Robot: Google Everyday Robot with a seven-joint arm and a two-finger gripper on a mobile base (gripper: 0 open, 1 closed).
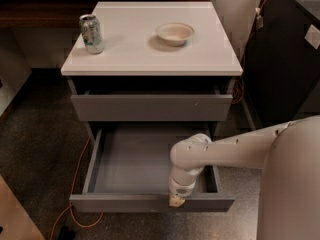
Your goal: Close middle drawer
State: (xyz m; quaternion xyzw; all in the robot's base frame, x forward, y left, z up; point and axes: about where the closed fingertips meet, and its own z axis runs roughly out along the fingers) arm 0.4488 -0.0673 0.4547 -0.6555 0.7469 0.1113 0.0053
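A grey three-drawer cabinet under a white counter [150,54], seen from above and in front. The middle drawer [120,203] is pulled far out toward 6 o'clock, its shallow grey box empty and its plain flat front nearest the camera, low in the view. Above it, the top drawer is partly open.

A thick white arm [230,151] reaches in from 3 o'clock and bends down, so that the gripper [176,200] hangs over the drawer's front edge, at about 5 o'clock from the drawer's middle. Its tan tip touches or nearly touches the top of the front panel. Whether it is released or clenched cannot be told. The gripper is probably placed there because the front has no handle, so the way to shut the drawer is a push on that panel.

The drawer's front runs from 9 to 3 o'clock, which is its long axis. Its open side faces up, and it slides along the 6-to-12 line, so closing means travel toward 12.

On the counter stand a green drink can [91,33] at 10 o'clock and a shallow pale bowl [174,33] near 12. An orange cable [79,165] trails on the floor at 8 o'clock.
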